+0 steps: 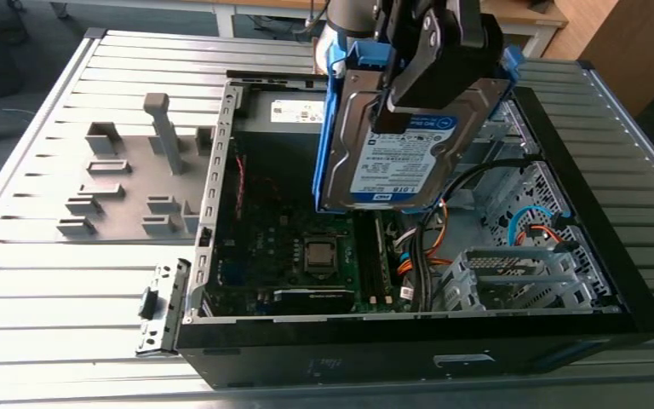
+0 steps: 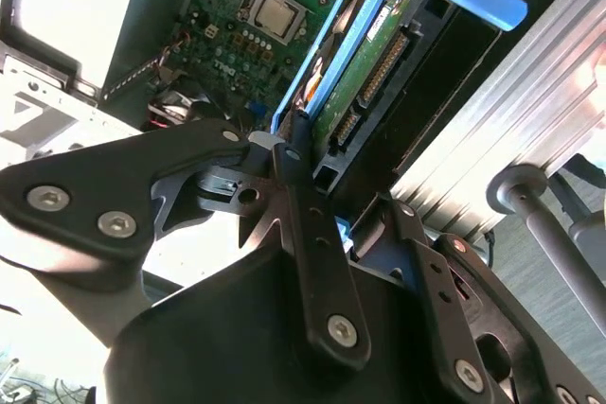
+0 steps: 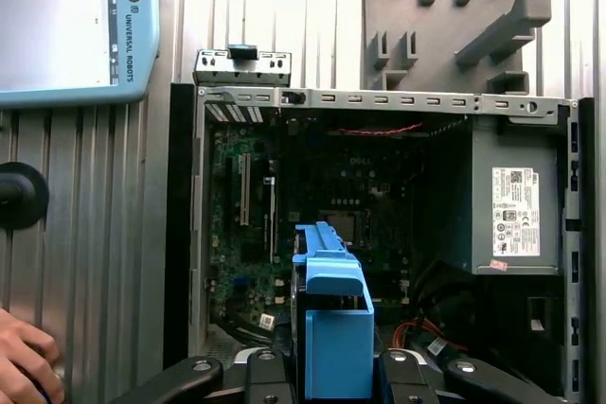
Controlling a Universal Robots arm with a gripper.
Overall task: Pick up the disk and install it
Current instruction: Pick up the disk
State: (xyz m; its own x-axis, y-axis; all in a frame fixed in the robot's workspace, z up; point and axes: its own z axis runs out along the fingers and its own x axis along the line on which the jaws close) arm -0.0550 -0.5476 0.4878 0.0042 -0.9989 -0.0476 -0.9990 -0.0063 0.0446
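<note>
**rackrat:** Where's this at? Is the disk [image 1: 401,166] in yet?

**ur_tinker:** Nope. Pick's done, install isn't. The end effector [image 1: 395,106] has its 2 fingers [image 3: 270,371] closed on the disk from either side. The drive hangs on edge above the open computer case [image 1: 219,170], clear of it, with its label facing the exterior view. The case lies on its side on the ribbed metal tabletop [image 1: 65,290]. In the first wrist view the blue carrier's end sits between the fingers, right over the motherboard [image 3: 312,196]. So I'd call this the carry step: over the case, not touching anything inside it.

**rackrat:** And what does getting it in take?

**ur_tinker:** My guess is it has to line the carrier up square with its bay before it goes down. There's a silver drive cage [image 1: 509,273] in 1 corner of the case, with orange cables [image 1: 439,239] bunched just beside it, so the drive needs a path that doesn't snag those. Can't tell which slot is meant. Also, a person's hand [image 3: 24,357] is off to the side, outside the case. Worth keeping an eye on.
</note>
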